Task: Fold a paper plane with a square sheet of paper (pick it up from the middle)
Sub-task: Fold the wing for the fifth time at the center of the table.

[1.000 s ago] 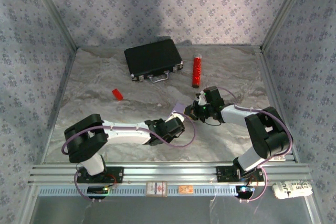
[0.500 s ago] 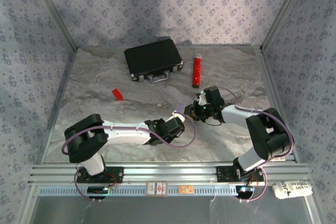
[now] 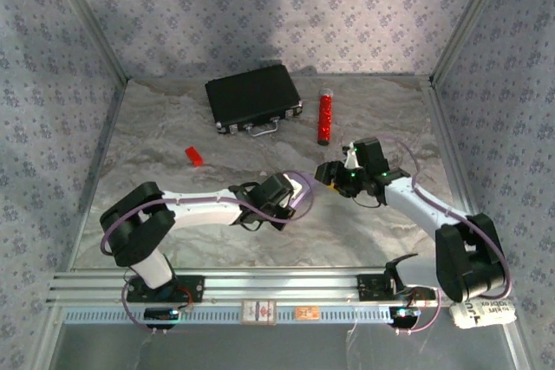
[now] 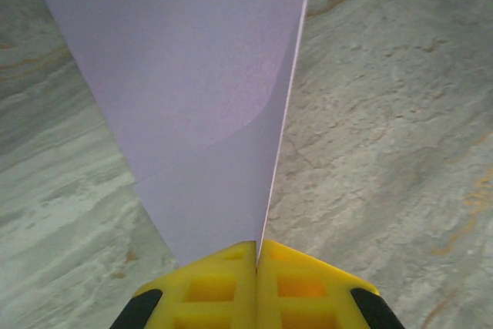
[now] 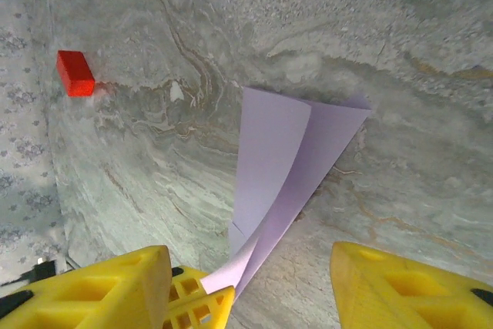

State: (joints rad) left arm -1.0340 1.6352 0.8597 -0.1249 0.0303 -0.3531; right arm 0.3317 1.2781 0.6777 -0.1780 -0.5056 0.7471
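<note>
Lilac paper (image 4: 202,75) pinched, red block (image 5: 75,73) beyond

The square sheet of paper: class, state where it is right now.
In the top view the folded sheet of paper sits mid-table, pinched in the left gripper, just left of the open right gripper.

- the sheet of paper (image 4: 208,98) is thin and pale lilac, folded into a tapering wedge of two overlapping flaps with one sharp straight crease.
- its narrow end is pinched between the yellow fingers of the left tool (image 4: 256,256).
- its wide end fans out over the middle of the marbled table (image 4: 385,113).
</note>
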